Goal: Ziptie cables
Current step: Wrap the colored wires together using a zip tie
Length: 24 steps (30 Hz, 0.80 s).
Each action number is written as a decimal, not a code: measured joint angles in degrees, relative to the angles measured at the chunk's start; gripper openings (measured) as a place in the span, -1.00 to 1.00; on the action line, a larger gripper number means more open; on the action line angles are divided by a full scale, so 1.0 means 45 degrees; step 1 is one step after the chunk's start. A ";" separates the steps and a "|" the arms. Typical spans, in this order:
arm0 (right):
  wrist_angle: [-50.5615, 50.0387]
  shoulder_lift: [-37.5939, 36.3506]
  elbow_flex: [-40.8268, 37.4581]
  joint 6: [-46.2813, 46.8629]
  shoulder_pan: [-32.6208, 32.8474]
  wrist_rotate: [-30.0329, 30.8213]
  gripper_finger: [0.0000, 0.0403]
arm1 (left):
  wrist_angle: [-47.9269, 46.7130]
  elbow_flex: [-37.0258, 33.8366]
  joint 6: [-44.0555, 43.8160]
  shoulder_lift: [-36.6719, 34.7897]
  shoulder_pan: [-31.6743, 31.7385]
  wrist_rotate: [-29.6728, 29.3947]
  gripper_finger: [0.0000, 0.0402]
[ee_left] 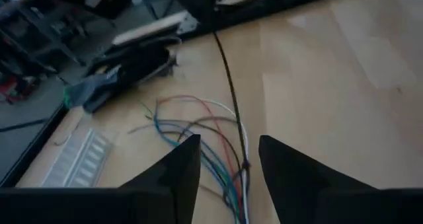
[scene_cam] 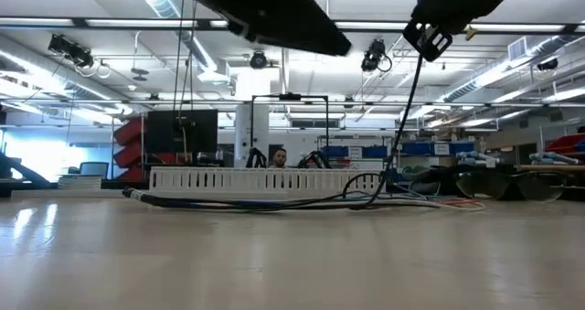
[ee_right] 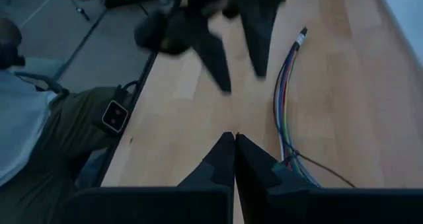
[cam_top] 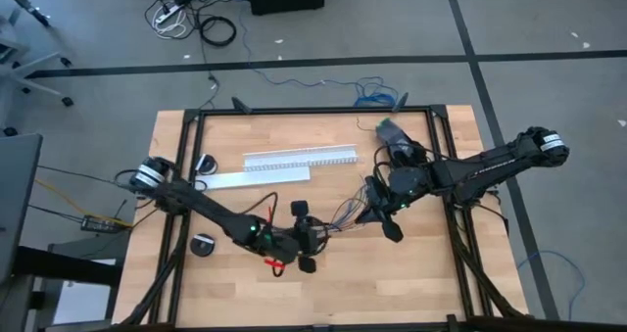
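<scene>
Between the spread fingers of the left tool (ee_left: 228, 161), well above the worktop (ee_left: 344, 72): cables (ee_left: 221, 161) and ziptie (ee_left: 228, 85); opposite, just past the bundle, right tool (ee_right: 234, 148) pressed together, holding the ziptie's tail; beyond, white channel (cam_top: 299, 160)

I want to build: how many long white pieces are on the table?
2. The slotted channel lies near the far edge; the flat strip lies beside it, toward the left arm.
</scene>
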 joint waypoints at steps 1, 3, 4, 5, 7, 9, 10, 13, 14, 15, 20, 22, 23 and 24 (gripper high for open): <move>0.0122 0.0000 0.0000 -0.0051 -0.0028 0.0045 -1.00 | 0.0790 0.0000 0.0169 0.0342 0.0010 -0.0046 -0.25; 0.0138 0.0000 0.0000 -0.0060 -0.0070 0.0045 -1.00 | 0.2161 0.0000 0.0699 0.1024 0.0010 -0.0045 -0.25; 0.0157 0.0000 0.0000 -0.0067 -0.0099 0.0045 -1.00 | 0.2745 0.0000 0.0966 0.1356 0.0045 -0.0051 -0.25; 0.0140 0.0000 0.0000 -0.0074 -0.0112 0.0036 -1.00 | 0.3257 0.0000 0.1131 0.1693 0.0104 -0.0052 -0.25; 0.0136 0.0000 0.0000 -0.0075 -0.0119 0.0020 -1.00 | 0.3773 0.0000 0.1267 0.2244 0.0282 -0.0349 -0.25; 0.0123 0.0000 0.0000 -0.0077 -0.0119 -0.0002 -1.00 | 0.4109 -0.0005 0.1344 0.2722 0.0460 -0.0605 -0.25; 0.0125 0.0000 0.0000 -0.0080 -0.0119 -0.0019 -1.00 | 0.4277 -0.0008 0.1361 0.2868 0.0503 -0.0812 -0.25; 0.0123 0.0000 0.0000 -0.0142 -0.0123 -0.0186 -1.00 | 0.5197 -0.0015 0.1368 0.3135 0.0564 -0.1046 -0.25; 0.0128 0.0000 0.0000 -0.0161 -0.0132 -0.0241 -1.00 | 0.5318 -0.0008 0.1356 0.3140 0.0610 -0.1023 -0.25; 0.0128 0.0000 0.0000 -0.0170 -0.0136 -0.0259 -1.00 | 0.5389 -0.0005 0.1320 0.3140 0.0678 -0.1014 -0.25; 0.0089 0.0000 0.0000 -0.0206 -0.0269 -0.0276 -1.00 | 0.5961 0.0019 0.0936 0.3145 0.0705 -0.0415 -0.26; 0.0102 0.0000 0.0000 -0.0267 -0.0346 -0.0281 -1.00 | 0.5850 0.0058 0.0627 0.3145 0.0692 -0.0299 -0.26; 0.0132 0.0000 0.0000 -0.0273 -0.0369 -0.0279 -1.00 | 0.5795 0.0058 0.0504 0.3145 0.0726 -0.0277 -0.26; 0.0143 0.0000 0.0000 -0.0281 -0.0387 -0.0281 -1.00 | 0.5724 0.0057 0.0405 0.3145 0.0779 -0.0191 -0.26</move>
